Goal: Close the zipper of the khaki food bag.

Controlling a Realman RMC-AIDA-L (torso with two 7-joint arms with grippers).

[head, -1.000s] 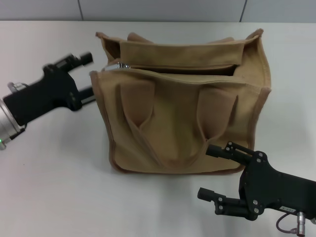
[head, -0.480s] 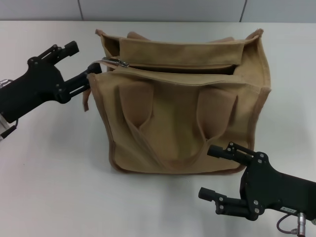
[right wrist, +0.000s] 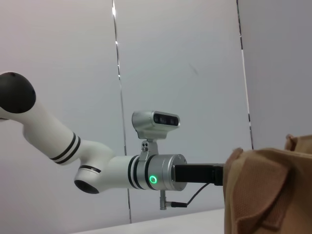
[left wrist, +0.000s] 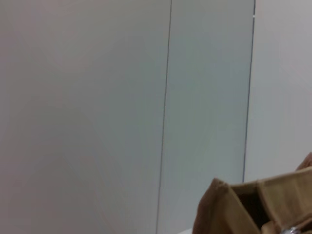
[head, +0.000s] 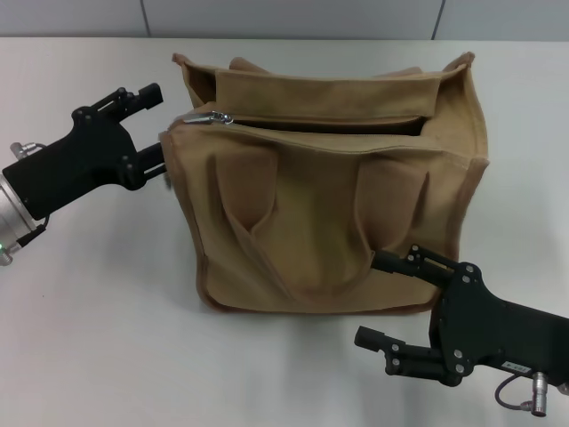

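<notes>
The khaki food bag [head: 320, 213] stands upright mid-table, handles hanging down its front. Its zipper [head: 329, 124] runs along the top and gapes open over most of its length. The silver pull tab [head: 213, 116] lies at the bag's left end. My left gripper [head: 153, 126] is open right at the bag's top left corner, its lower finger [head: 153, 157] against the bag's edge, a little left of the tab. My right gripper [head: 382, 300] is open and empty, low in front of the bag's lower right corner. The left wrist view shows the bag's corner [left wrist: 229, 204].
The white table [head: 98, 329] surrounds the bag, with a grey wall [head: 293, 18] behind it. The right wrist view shows my left arm [right wrist: 122, 173] reaching to the bag's side [right wrist: 268, 190].
My left gripper moved a little to the left, then back right, at the bag's top left corner. The pull tab shifted slightly at that end. The right gripper barely moved.
</notes>
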